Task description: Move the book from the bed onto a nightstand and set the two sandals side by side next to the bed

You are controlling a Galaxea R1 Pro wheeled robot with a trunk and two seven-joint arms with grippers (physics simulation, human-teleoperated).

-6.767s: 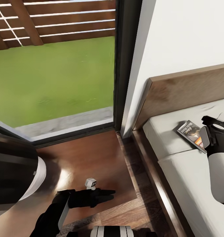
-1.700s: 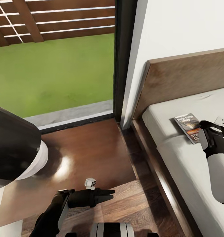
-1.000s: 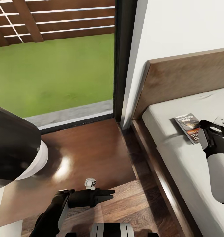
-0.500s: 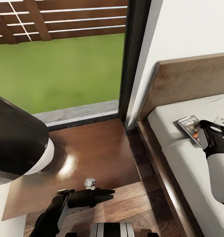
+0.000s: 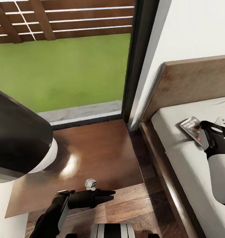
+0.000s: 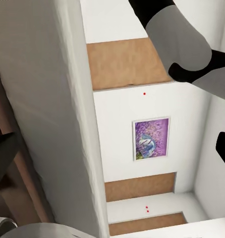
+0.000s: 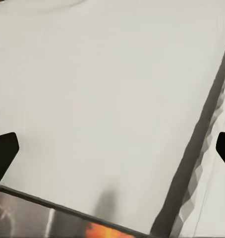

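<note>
**A:** Start with the right gripper [image 5: 201, 129]. What is it doing?

**B:** In the head view it sits over the near edge of the book [image 5: 192, 128], hiding part of the cover. In the right wrist view its two dark fingertips [image 7: 3, 153] stand wide apart at the frame's edges, so the jaws are spread, with the book [image 7: 53, 218] lying between and below them. They are not closed on it.

**A:** And the book itself?

**B:** It lies flat on the white mattress of the bed [image 5: 178, 132], near the headboard [image 5: 195, 82] and not far from the mattress edge that faces the nightstand. An orange patch shows on its cover.

**A:** The left gripper [image 5: 111, 194]?

**B:** It points sideways, low in the head view, above the floor planks just off the front edge of the nightstand [image 5: 92, 152]. Its fingers stand wide apart with nothing between them.

**A:** What surrounds all this?

**B:** The nightstand is glossy reddish brown and stands between the bed frame and the window [image 5: 139, 59], which looks out on grass and a slatted fence. A large dark lamp shade [image 5: 16, 138] with a white rim overhangs the nightstand's far side from the bed. The left wrist view shows a white wall and a small purple picture [image 6: 151, 139].
</note>
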